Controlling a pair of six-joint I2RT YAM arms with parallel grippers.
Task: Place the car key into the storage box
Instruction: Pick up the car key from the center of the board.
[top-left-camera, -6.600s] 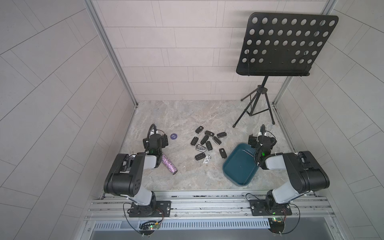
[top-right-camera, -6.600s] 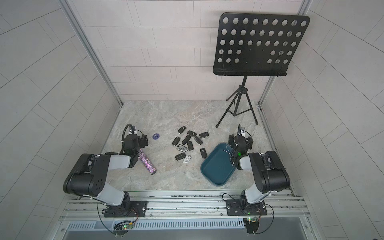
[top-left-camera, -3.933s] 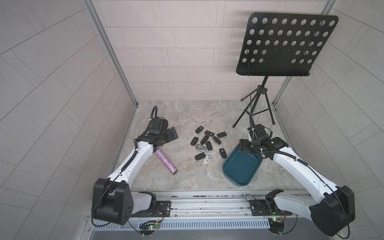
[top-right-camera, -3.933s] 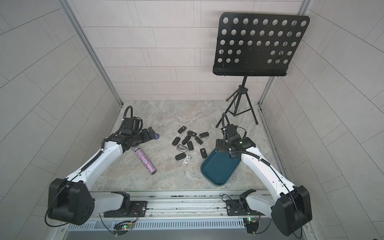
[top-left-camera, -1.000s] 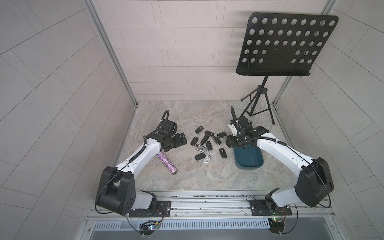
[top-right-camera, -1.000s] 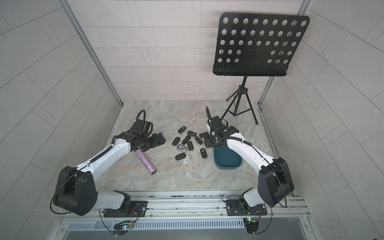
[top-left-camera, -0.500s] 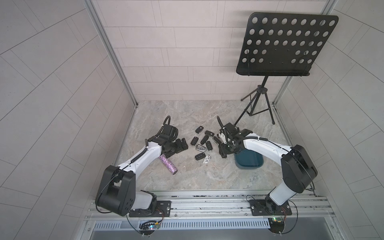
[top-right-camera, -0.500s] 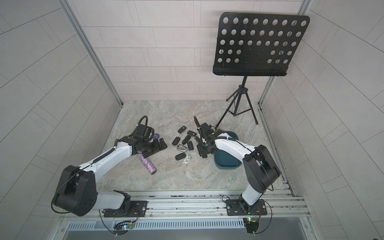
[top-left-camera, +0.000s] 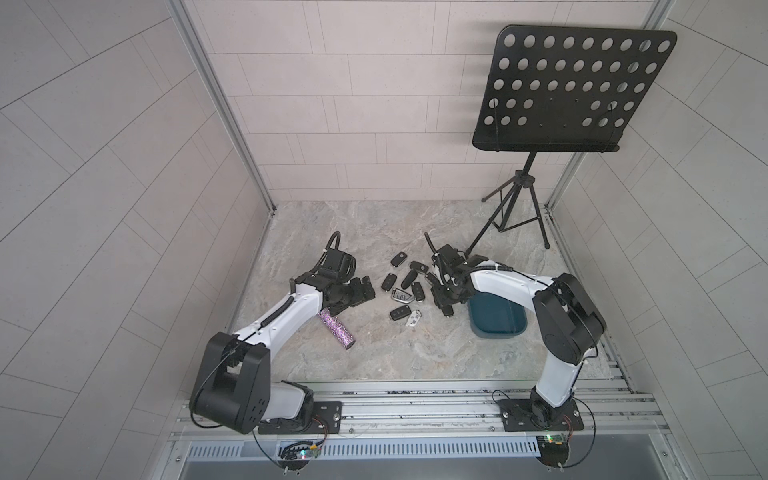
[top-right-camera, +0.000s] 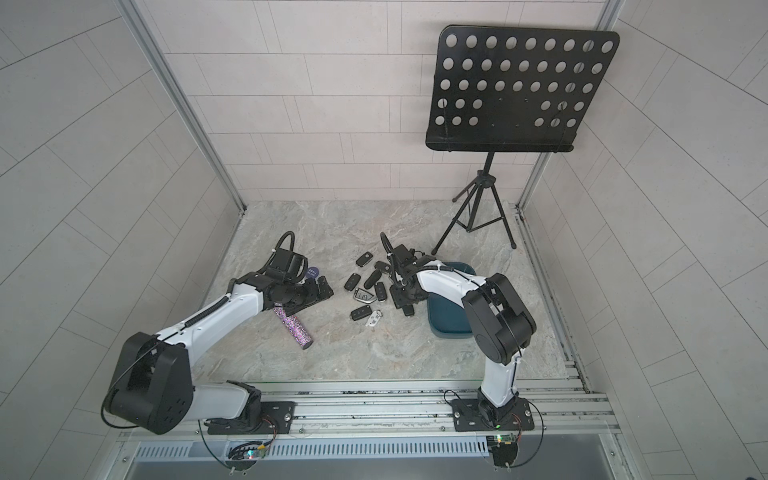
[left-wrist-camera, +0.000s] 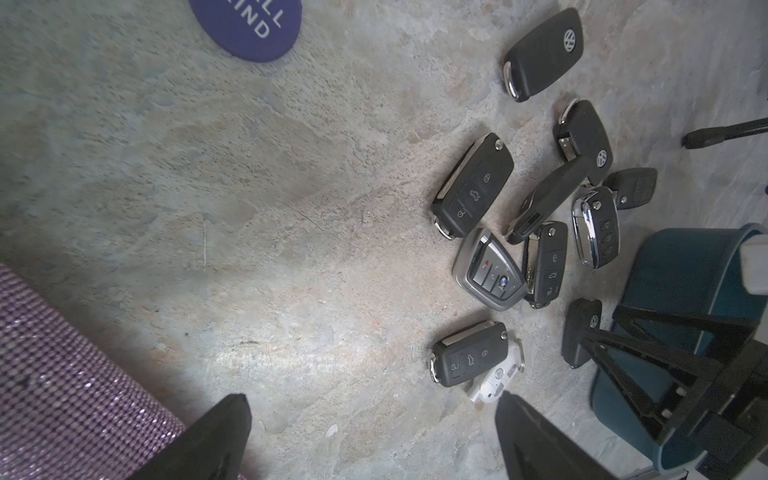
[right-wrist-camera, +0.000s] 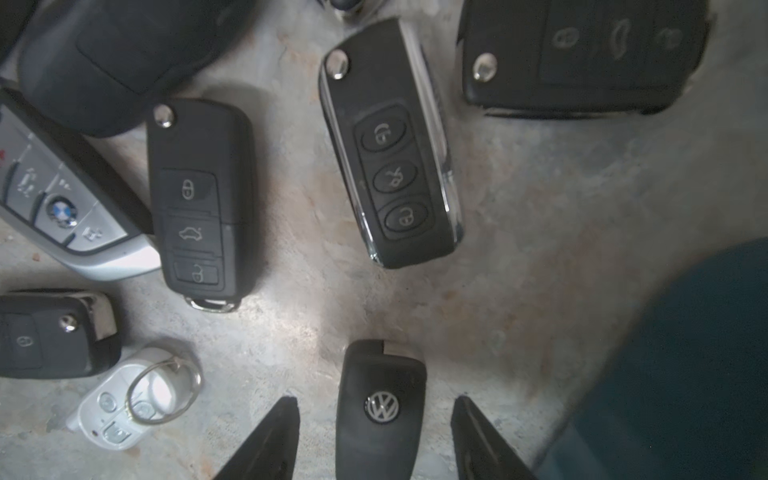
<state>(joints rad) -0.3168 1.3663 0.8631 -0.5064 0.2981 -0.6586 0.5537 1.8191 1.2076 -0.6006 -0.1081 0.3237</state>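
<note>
my right hand (right-wrist-camera: 376, 400) straddles the vw car key (right-wrist-camera: 380, 436) on the tabletop (right-wrist-camera: 519, 249), released, lined up for its long sides; the storage box (right-wrist-camera: 685, 353) waits just beside for a short carry; my left hand (left-wrist-camera: 372, 401) hangs released, clear.

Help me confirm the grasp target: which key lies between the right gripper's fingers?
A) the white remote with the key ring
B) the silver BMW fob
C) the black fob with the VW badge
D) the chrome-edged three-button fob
C: in the right wrist view the black fob with the VW badge lies between the open fingers of the right gripper, with gaps either side.
</note>
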